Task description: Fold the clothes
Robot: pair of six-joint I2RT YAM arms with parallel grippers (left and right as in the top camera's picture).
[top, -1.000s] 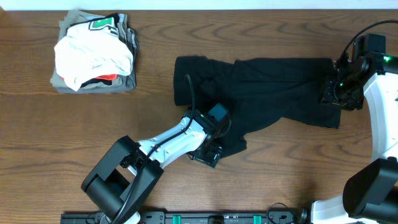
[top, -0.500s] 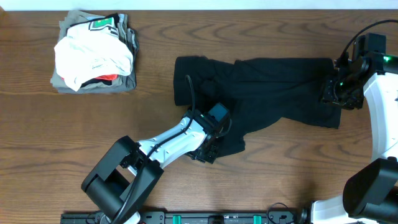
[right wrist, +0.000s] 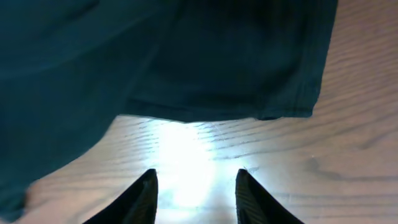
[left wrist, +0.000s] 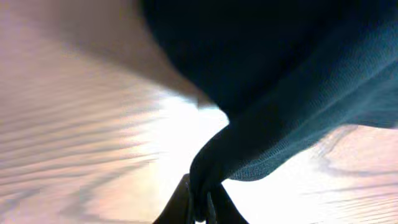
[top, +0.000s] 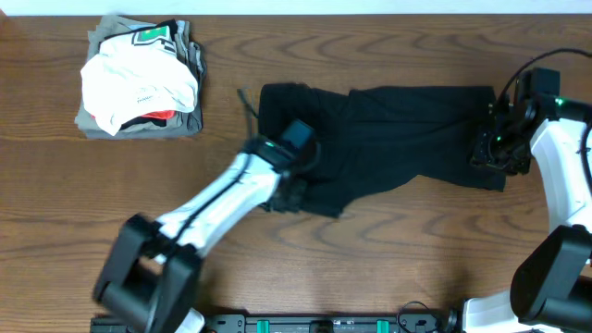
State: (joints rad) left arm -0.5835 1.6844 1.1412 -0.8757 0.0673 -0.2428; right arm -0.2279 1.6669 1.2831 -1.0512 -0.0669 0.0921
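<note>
Sprawled in wrinkles over the middle and right of the brown wooden tabletop (top: 370, 268), the large black short-sleeved shirt of soft fabric (top: 398, 129), well apart from the stacked white and grey-olive garments (top: 139, 79) at the far left corner. Clenched at the shirt's lower left edge, the left pincer (left wrist: 199, 202), with a bunched fold of the cloth nipped tight between its tips. Released at the shirt's right end, the right pincer (right wrist: 196, 180), fingers spread over bare wood just short of the hem.
</note>
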